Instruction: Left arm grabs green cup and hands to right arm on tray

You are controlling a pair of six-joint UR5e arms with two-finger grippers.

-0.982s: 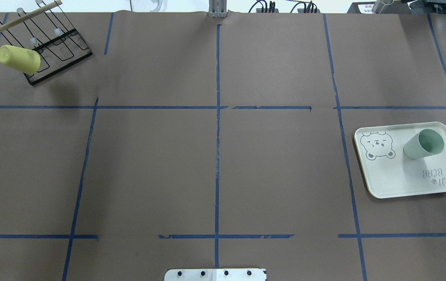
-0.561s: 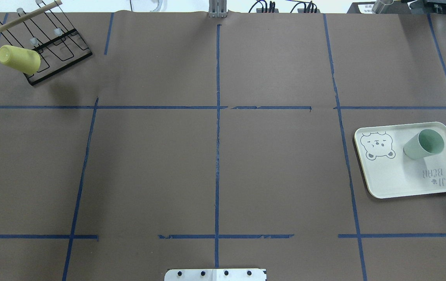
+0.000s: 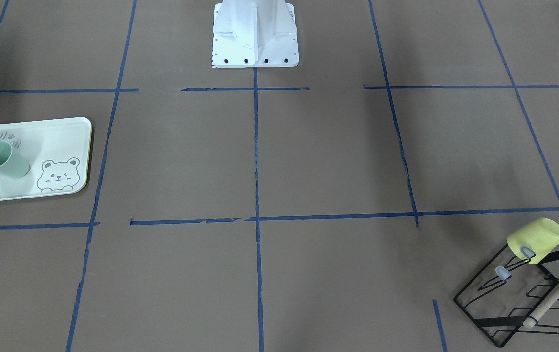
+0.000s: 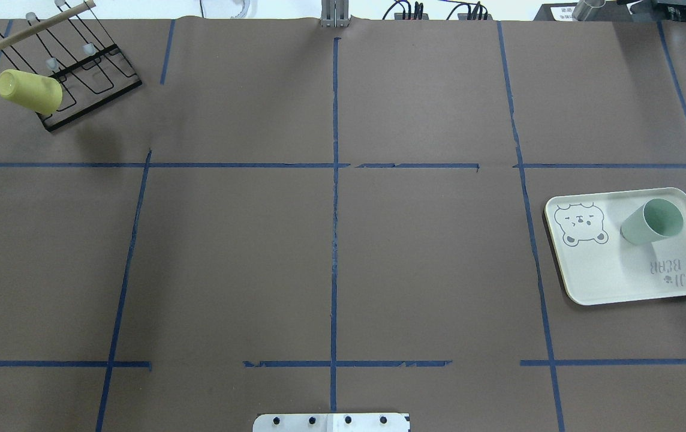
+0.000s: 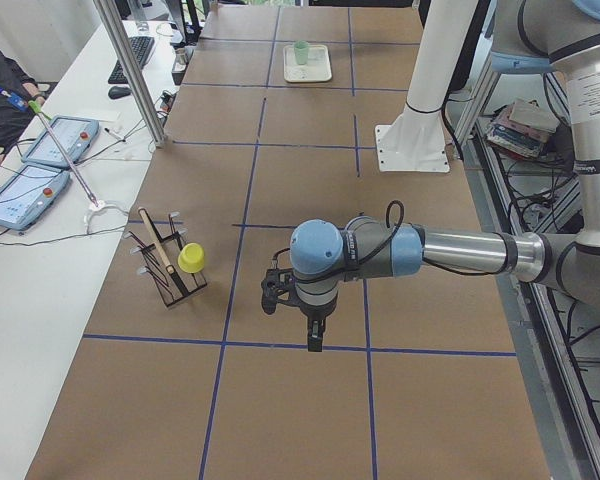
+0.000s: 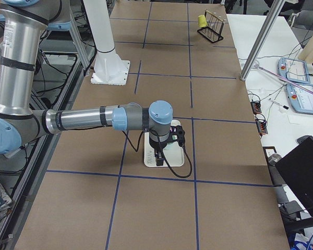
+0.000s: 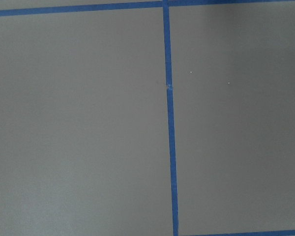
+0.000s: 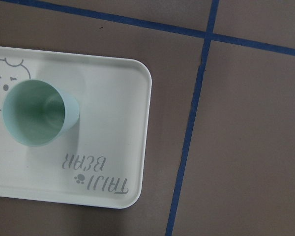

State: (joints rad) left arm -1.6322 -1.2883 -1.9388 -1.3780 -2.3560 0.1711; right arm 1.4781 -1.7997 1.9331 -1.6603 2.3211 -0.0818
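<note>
Green cup [image 4: 652, 221]: stands upright on the tray [image 4: 613, 276], base down, open mouth facing straight up, long axis vertical. Tapers from wide rim to narrower base; looks slanted in the overhead view only because of the camera angle. Sits in the far right part of the tray, between the bear drawing [image 4: 581, 224] and the right rim, just beyond the grey lettering [image 4: 679, 273], touching neither.

Tray: lies flat on the brown desk [image 4: 229, 252] at the robot's right end, long side across the desk.

Right gripper [image 6: 159, 156]: hangs over the tray, pointing down, apart from the cup below; seen only from the side, so cannot tell whether open or closed. Looks down through the wrist camera into the cup [image 8: 37, 114], with no fingers in that picture.

Left gripper [image 5: 315, 340]: hangs above bare desk well away from the tray, near the yellow cup [image 5: 191, 258] on the black wire rack [image 5: 160, 260]; again cannot tell open or closed
</note>
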